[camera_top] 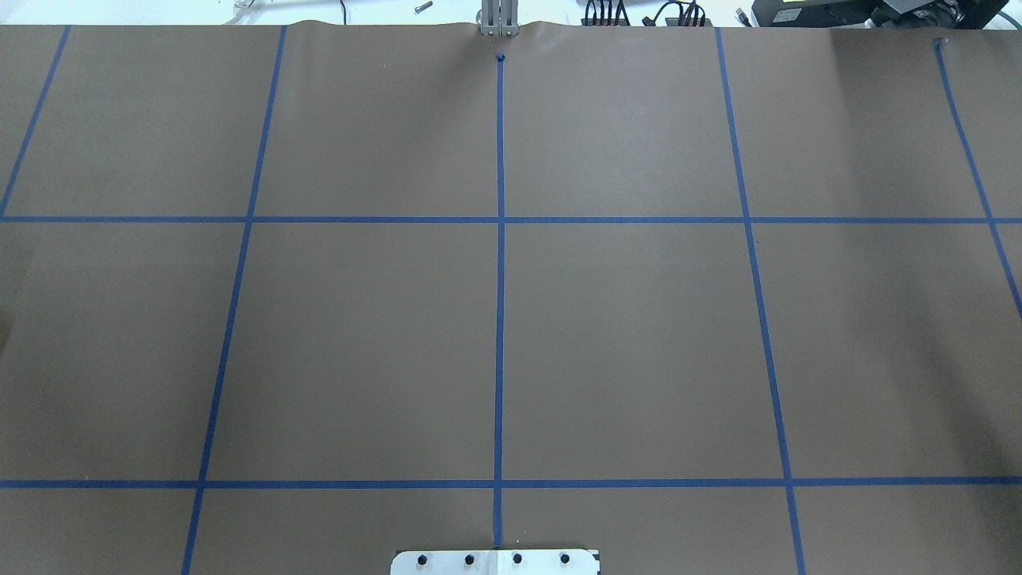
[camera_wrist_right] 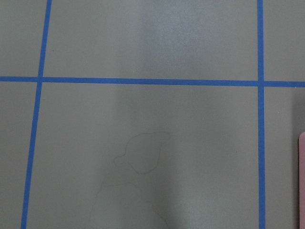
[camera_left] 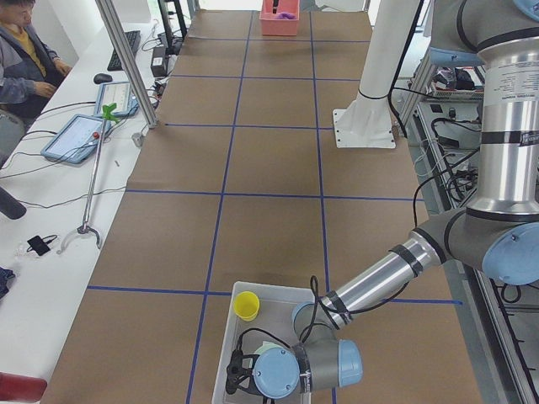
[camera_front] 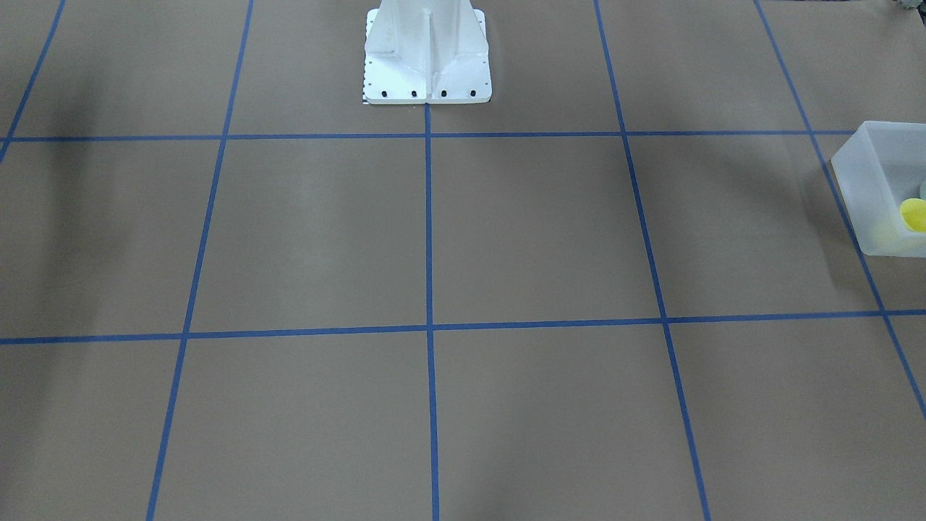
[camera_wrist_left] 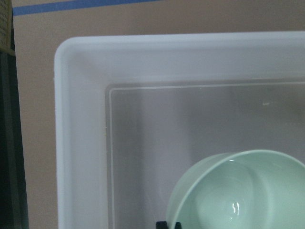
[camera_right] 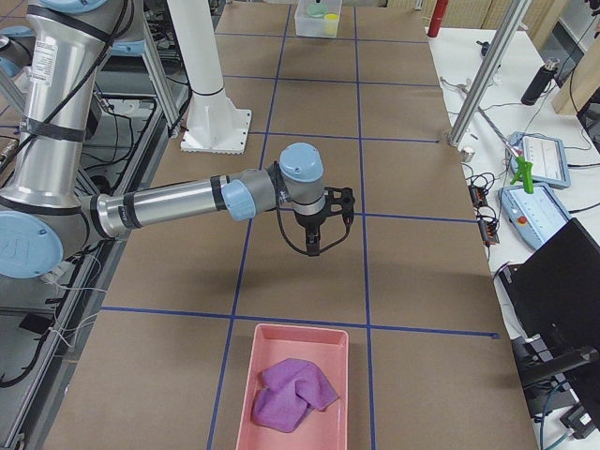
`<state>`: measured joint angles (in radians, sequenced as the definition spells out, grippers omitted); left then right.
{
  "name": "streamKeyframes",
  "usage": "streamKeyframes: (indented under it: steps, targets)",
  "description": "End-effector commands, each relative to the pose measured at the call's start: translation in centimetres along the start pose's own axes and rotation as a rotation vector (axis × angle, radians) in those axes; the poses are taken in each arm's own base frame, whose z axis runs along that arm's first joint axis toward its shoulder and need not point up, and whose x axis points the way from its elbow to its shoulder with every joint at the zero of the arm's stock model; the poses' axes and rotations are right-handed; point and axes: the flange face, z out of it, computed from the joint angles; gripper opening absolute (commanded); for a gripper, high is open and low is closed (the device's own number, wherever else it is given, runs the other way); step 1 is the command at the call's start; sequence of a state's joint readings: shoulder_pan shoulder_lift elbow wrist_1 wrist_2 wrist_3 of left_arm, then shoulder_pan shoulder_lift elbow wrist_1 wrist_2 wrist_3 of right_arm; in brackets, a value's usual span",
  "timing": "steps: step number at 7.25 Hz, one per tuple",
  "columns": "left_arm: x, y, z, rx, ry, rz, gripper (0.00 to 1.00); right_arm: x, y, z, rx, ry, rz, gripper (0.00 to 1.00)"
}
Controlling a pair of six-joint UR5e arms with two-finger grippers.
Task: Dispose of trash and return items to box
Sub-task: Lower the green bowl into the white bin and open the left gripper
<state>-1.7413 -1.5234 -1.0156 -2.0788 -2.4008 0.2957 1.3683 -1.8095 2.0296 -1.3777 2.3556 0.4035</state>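
The frosted-white box [camera_front: 872, 181] stands at the table's end on my left side; it also shows in the exterior left view [camera_left: 226, 358]. The yellow cup [camera_front: 914, 215] stands inside it [camera_left: 247, 305]. The mint-green bowl [camera_wrist_left: 238, 191] sits upright on the box floor in the left wrist view. My left gripper [camera_left: 238, 377] hangs down into the box over the bowl; only a dark tip shows at the bowl's rim, but it is nearly shut and just starting to open. My right gripper [camera_right: 316, 246] hovers above the table; it is wide open.
A pink tray [camera_right: 295, 394] holding a crumpled purple cloth [camera_right: 292, 394] stands at the table's end on my right side. The white robot base [camera_front: 427, 54] is bolted at the middle of the robot's edge. An operator [camera_left: 25, 50] sits beside the table.
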Motion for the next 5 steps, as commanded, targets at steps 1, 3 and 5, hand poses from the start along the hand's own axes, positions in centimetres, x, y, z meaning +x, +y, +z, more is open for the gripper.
streamKeyframes:
  steps: [1, 3, 5]
  targets:
    - [4.1, -4.7, -3.9, 0.08, 0.034, -0.031, 0.98, 0.0, 0.0, 0.0, 0.002, 0.003, -0.001, 1.0]
    - [13.4, -9.5, -8.4, 0.116, 0.066, -0.02, 0.98, 0.1, 0.3, -0.2, 0.003, 0.005, 0.0, 1.0]
    - [23.8, -11.3, -10.8, 0.133, 0.048, 0.023, 0.98, 0.2, 0.4, -0.1, 0.001, 0.008, -0.003, 1.0]
